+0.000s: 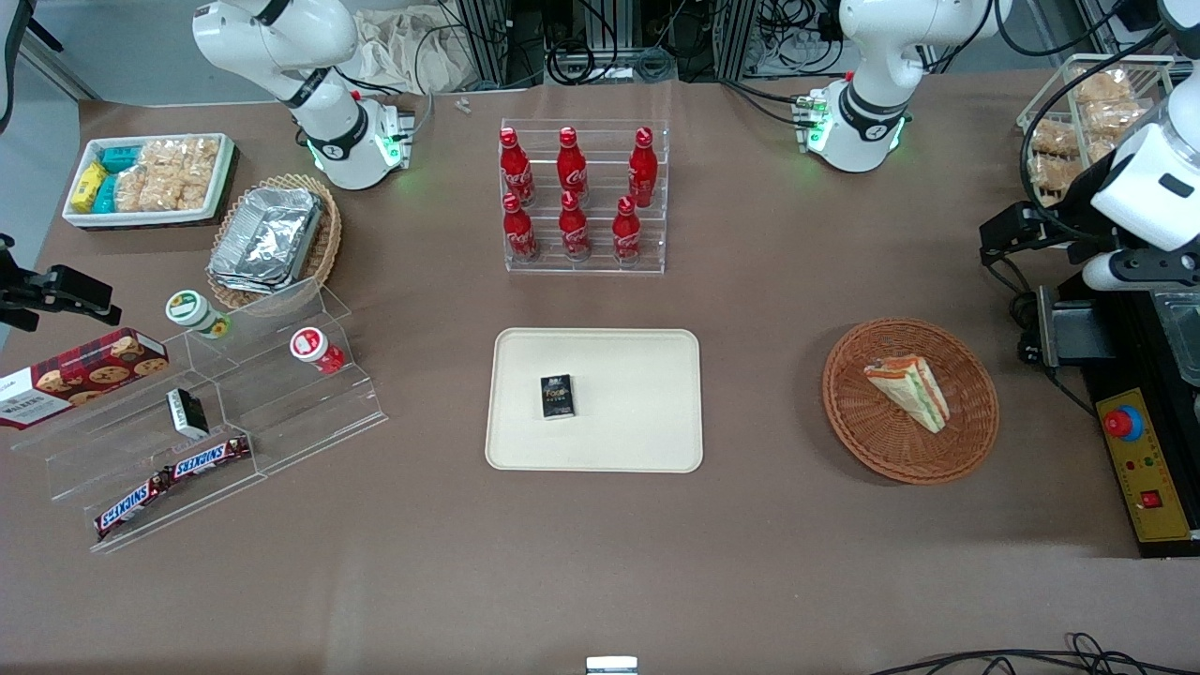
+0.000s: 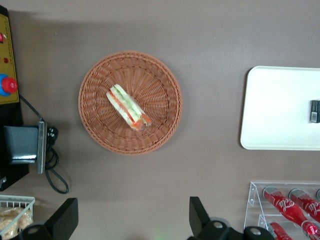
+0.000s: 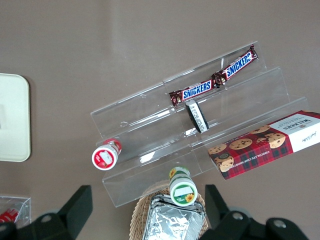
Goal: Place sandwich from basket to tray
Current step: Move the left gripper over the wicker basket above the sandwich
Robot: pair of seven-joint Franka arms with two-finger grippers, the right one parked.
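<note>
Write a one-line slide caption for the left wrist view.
Open gripper hovers above the table, sandwich lying in the wicker basket, tray holding a small dark box.

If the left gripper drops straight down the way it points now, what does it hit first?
Probably bare table. The left gripper, fingers open, hangs high and points down at brown tabletop beside the basket, not over the sandwich. Depth is unclear.

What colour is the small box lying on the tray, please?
Black small box on the cream tray; clearest in front view.
</note>
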